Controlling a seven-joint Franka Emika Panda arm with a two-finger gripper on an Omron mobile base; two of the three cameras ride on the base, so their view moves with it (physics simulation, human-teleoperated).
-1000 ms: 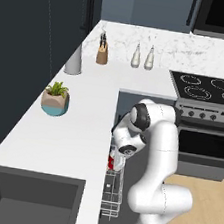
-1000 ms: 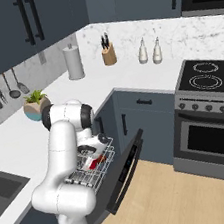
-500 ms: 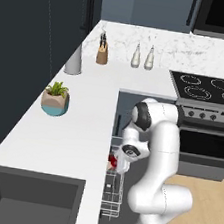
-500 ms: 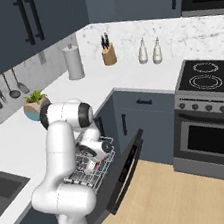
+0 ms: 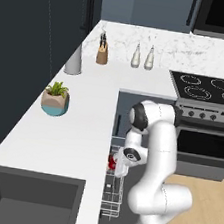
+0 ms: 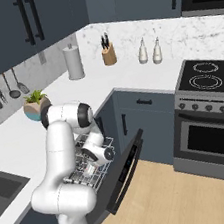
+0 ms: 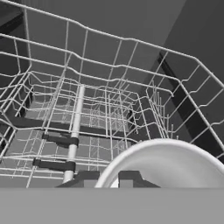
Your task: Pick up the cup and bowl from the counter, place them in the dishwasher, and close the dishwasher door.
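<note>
Gripper [image 7: 107, 178], fingers pinched on the bowl [image 7: 168, 164] rim above the dishwasher rack [image 7: 87, 113]: bowl risked snagging the wires and tipping if released high.

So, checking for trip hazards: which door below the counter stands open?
The dishwasher door, tilted outward from its bottom hinge beside the white wire rack; the oven's glass door is shut flat.

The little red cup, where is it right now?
In the left base view, the little red cup sits in the white wire rack, just left of the gripper.
</note>
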